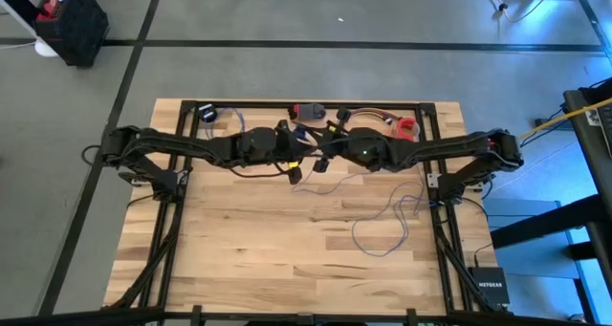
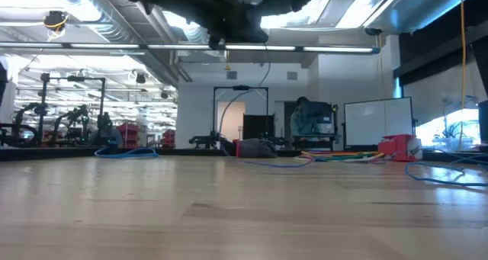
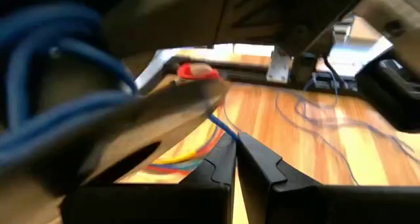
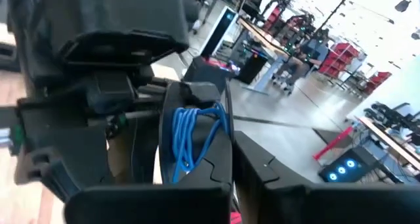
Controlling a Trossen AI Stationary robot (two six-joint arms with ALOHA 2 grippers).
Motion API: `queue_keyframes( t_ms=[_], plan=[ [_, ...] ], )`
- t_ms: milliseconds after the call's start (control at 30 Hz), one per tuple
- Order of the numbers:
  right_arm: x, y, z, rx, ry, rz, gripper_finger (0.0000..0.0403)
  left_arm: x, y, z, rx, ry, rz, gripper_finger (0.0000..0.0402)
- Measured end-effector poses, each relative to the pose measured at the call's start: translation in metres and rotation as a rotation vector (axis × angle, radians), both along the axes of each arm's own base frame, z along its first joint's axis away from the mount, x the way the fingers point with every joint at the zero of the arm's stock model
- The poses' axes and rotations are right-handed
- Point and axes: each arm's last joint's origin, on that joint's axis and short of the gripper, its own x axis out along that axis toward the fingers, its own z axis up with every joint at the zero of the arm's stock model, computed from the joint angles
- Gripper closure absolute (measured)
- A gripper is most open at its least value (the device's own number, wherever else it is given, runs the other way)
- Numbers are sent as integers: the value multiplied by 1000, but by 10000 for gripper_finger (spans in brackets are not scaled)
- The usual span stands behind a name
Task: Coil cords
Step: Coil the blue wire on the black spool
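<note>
Both grippers, left [image 1: 292, 170] and right [image 1: 323, 162], met mid-frame above worktop [image 1: 287, 249], jaws shut, sharing blue cord [image 4: 193, 142] to coil it.

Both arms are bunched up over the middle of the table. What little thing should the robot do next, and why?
Probably pass the blue cord bundle onward. The left tool and the right tool meet above the table's far middle, both shut, with blue cord at each. Then one can drop to the loose thin wire, which lies uncoiled on the wood.

Evenly lit from overhead; bright ceiling strips [image 2: 114, 43] glaring in low view; wrist views blurred, close blue cord [image 3: 46, 73] out of focus.
</note>
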Motion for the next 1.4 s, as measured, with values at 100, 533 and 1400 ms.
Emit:
queue_keyframes(
  t_ms=[100, 533, 1400],
  plan=[
    [-3, 1, 16, 0, -49, 16, 400, 1, 0, 5, 17, -41, -4, 396],
    [-13, 1, 74, -41, -197, 35, 400, 2, -1, 9, 33, -88, -22, 396],
    [-57, 53, 98, -54, -35, 205, 400, -33, 4, 24, 159, 98, 108, 400]
  ],
)
